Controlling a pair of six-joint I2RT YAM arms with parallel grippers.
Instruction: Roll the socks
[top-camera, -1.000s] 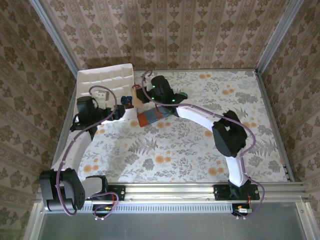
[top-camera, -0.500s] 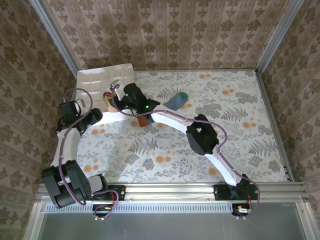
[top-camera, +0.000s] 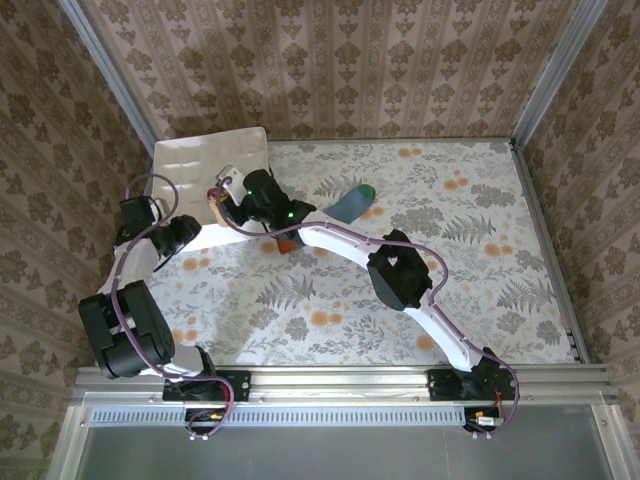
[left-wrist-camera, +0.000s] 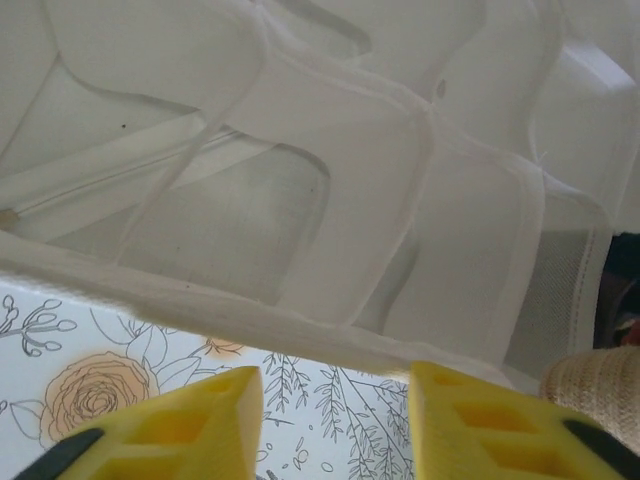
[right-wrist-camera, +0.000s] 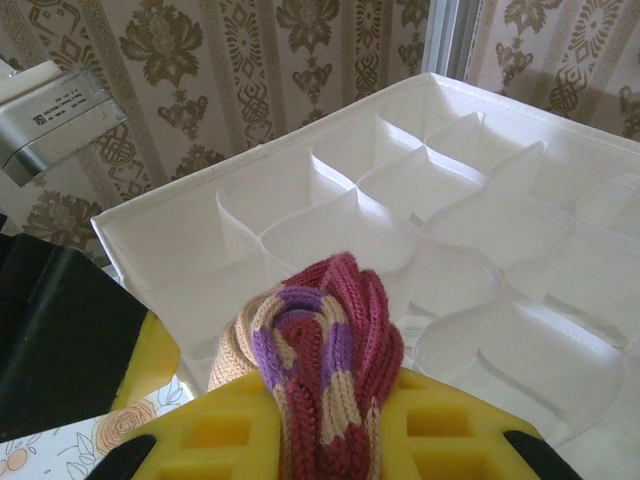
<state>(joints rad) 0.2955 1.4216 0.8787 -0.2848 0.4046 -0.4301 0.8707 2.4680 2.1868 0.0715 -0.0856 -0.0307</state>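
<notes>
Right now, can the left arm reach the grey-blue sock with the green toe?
Probably not easily. The left hand faces the white partitioned fabric box, and the right arm lies between it and the grey-blue sock with the green toe, crossing the sock's near end.

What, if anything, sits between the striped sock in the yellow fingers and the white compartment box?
Nothing visible does. The right gripper holds the striped sock close to the white box, whose facing compartments look open and empty.

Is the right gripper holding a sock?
Yes, a bunched maroon-striped sock sits clamped between the right gripper's yellow fingers, before the white box.
</notes>
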